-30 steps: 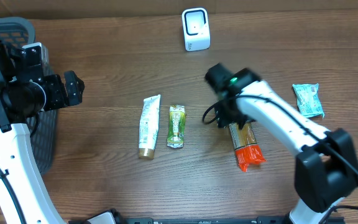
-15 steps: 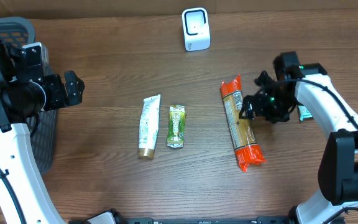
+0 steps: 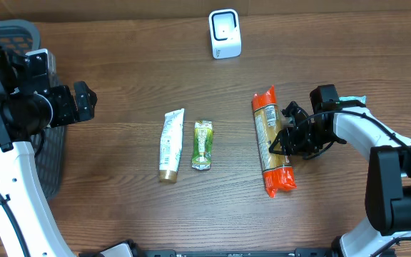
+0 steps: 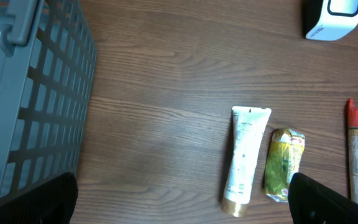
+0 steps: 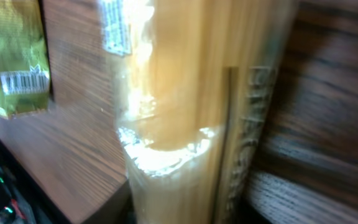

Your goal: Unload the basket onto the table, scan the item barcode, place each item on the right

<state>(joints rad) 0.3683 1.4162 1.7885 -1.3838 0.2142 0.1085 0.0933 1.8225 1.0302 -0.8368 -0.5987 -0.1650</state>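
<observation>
- Overhead, the spaghetti packet lies lengthwise on the table, well below the scanner. The right gripper is at the packet's right edge near its middle. Whether its jaws have pinched the packet cannot be told from above. The left gripper hangs spread by the basket, well apart from everything. A mid-length grip suits so long a packet, I judge, since either end would sag if it were held off-centre.
- Seen from the left wrist, both fingertips sit at the lower corners, wide apart and holding nothing. A tube and a green sachet lie side by side. They should be left alone.
- At the right wrist, the packet fills the blurred view, pressed very close. The fingers are not plainly seen, so the hold cannot be confirmed. A pale label shows near the top, too smeared to read. The squeeze should be firm but gentle on brittle pasta, then a level lift, with the barcode side turned toward the scanner's window.
</observation>
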